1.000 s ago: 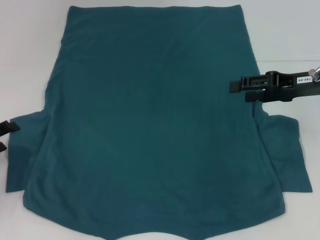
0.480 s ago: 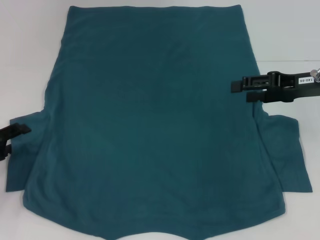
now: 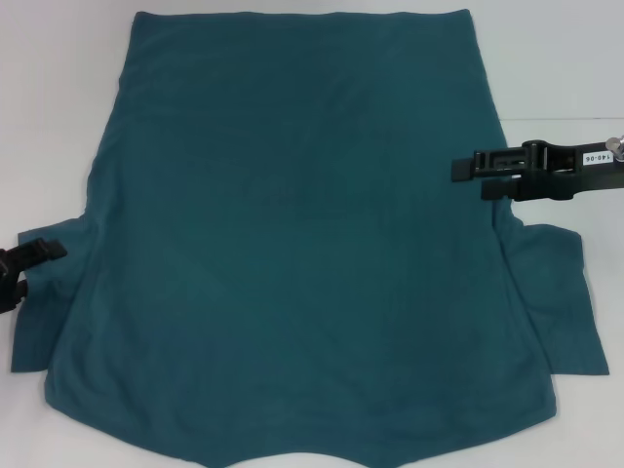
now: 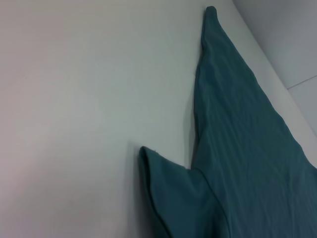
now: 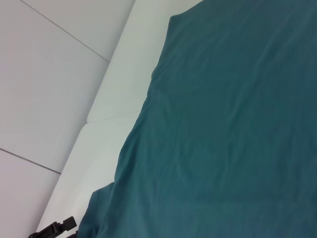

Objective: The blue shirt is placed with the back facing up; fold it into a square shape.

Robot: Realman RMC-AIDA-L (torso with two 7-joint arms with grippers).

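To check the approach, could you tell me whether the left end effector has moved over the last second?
Yes. The left end effector has advanced inward over the blue shirt's left sleeve, toward the body.

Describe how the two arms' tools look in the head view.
The right tool is matte black with long flat fingers, a small white label printed with black digits, and a silver bolt at its wrist end. The left tool is also black; only its tips show.

I saw bare white desk (image 3: pixel 58 117) open along both sides of the blue shirt (image 3: pixel 302 244); my left end effector (image 3: pixel 27 268) and right end effector (image 3: pixel 473 175) overhung its edges.
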